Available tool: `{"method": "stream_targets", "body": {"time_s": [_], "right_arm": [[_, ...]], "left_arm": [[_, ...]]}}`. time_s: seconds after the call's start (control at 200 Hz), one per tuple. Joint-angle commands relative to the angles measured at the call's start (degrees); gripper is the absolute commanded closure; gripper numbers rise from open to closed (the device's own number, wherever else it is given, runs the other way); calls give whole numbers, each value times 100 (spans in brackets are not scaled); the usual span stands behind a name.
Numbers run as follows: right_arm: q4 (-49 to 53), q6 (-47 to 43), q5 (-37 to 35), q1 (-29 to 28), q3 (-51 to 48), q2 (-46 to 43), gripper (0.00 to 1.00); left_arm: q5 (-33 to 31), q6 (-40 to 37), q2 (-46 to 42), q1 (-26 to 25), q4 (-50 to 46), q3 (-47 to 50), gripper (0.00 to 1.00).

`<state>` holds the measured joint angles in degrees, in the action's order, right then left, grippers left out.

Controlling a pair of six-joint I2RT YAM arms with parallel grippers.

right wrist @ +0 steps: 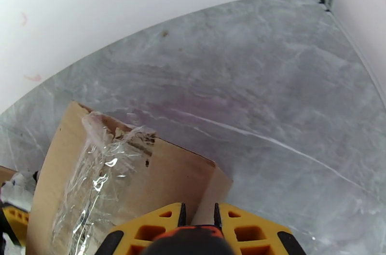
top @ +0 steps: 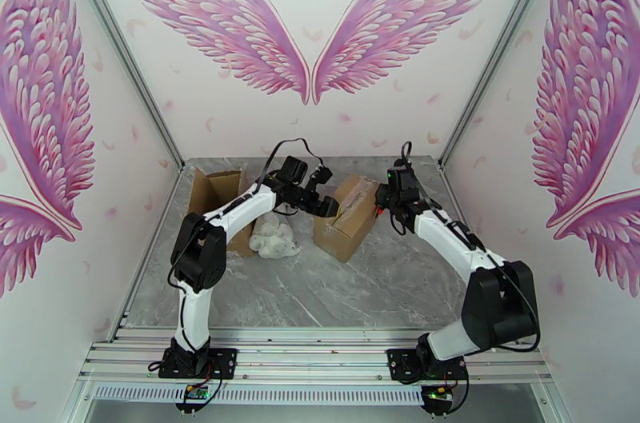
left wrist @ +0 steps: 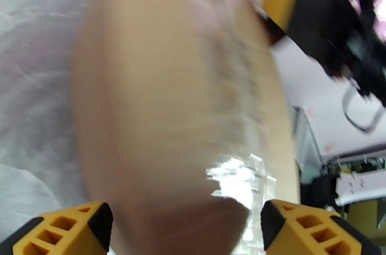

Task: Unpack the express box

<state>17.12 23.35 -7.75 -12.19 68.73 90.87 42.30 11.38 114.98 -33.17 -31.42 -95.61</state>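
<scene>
**Inspector:** While the brown cardboard express box bound in clear tape (top: 348,218) lies mid-way across the grey marble-patterned table (top: 360,293), how do the grippers stand?

**Assistant:** Left gripper (left wrist: 186,227) is spread wide, straddling the box's left end; contact is lost in blur. Right gripper (right wrist: 199,215) is nearly pressed together, empty beside the box's right end.
</scene>
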Motion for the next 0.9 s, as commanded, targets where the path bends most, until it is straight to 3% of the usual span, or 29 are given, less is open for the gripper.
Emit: {"method": "stream_targets", "body": {"time_s": [0.0,0.16,0.335,0.545,0.64,0.785,0.895], "right_arm": [[-300,-253,1046,-238,605,436,100],[-231,-533,1873,-600,1212,1024,100],[281,-504,1486,-556,1498,1020,100],[372,-22,872,20,1117,103,100],[305,134,669,267,851,-429,100],[326,493,629,618,312,-1215,100],[284,1126,847,860,-443,-1999,100]], "left_arm": [[616,-65,-577,-350,247,428,14],[454,95,-825,-652,577,927,12],[-392,-577,-1099,-700,-277,869,12],[-1957,-2568,-2093,-895,-1030,1004,8],[-2692,-3491,-2648,-1097,-458,1458,1],[-3103,-4997,-3134,-1231,504,2041,1],[-3202,-6581,-3111,-1251,1096,2467,1]]}}
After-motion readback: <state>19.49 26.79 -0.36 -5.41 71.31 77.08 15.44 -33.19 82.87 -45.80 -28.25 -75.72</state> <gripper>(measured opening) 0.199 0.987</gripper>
